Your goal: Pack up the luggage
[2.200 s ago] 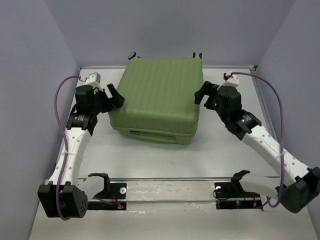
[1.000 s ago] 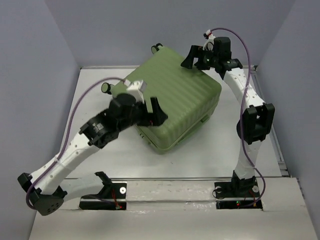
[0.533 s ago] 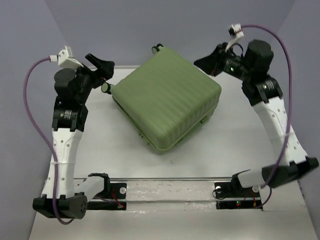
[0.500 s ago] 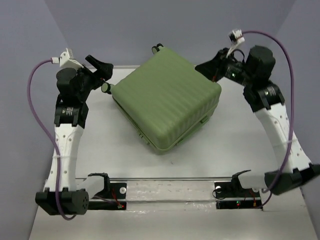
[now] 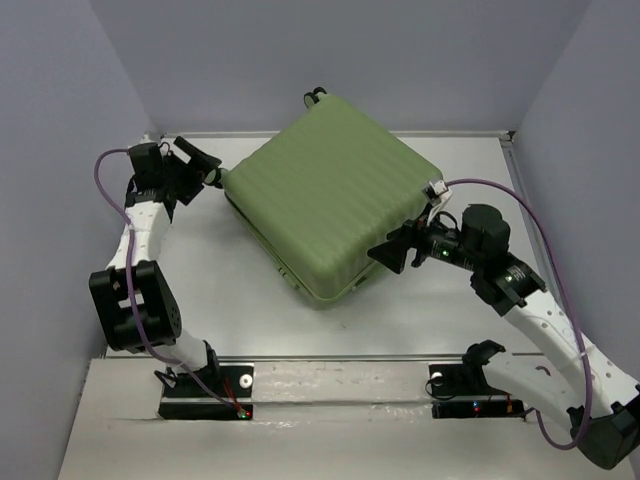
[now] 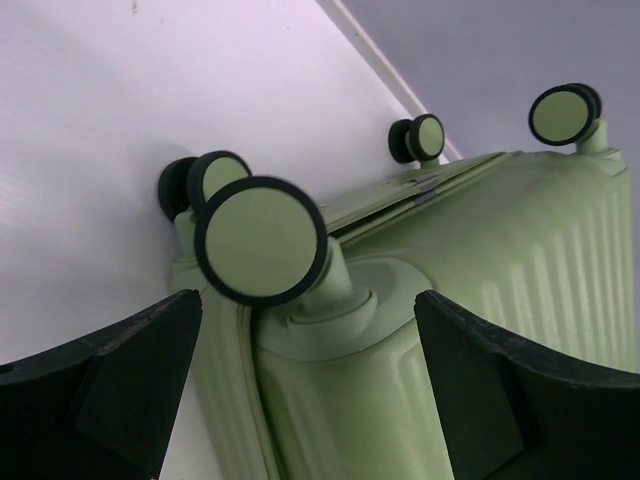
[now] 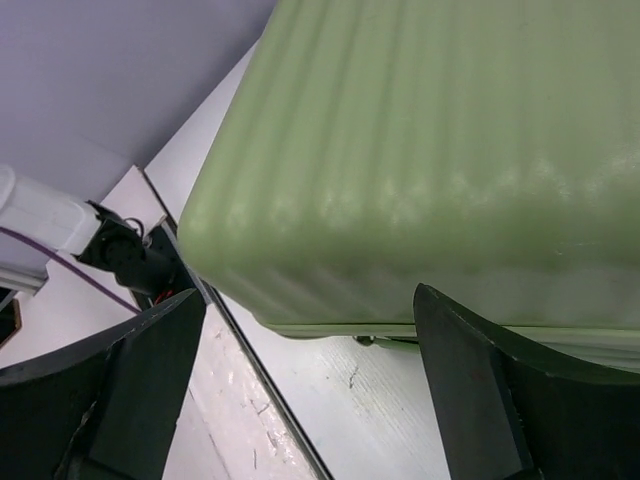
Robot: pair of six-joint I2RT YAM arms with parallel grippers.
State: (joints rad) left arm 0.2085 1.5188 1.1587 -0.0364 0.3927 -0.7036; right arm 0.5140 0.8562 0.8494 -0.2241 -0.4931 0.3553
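The luggage point(image 5: 335, 205), a light-green ribbed hard-shell suitcase, lies closed and turned diagonally on the white table. My left gripper point(image 5: 205, 168) stands open at its far left corner, beside a wheel point(image 5: 213, 176). In the left wrist view the wheel point(image 6: 262, 240) and the corner of the luggage point(image 6: 400, 390) sit between the spread fingers. My right gripper point(image 5: 392, 254) is open at the near right side, touching nothing. In the right wrist view the ribbed shell point(image 7: 440, 150) fills the top, with bare table below the gripper point(image 7: 310, 390).
Grey-lilac walls enclose the table on three sides. A metal rail point(image 5: 330, 357) with the arm mounts runs along the near edge. More suitcase wheels point(image 6: 418, 138) show at the far side. The right arm's purple cable point(image 5: 520, 200) loops over the right of the table.
The right arm has swung from the suitcase's far right corner down to its near right side. The left arm has folded back, its gripper still at the far left wheel. The suitcase has not moved.
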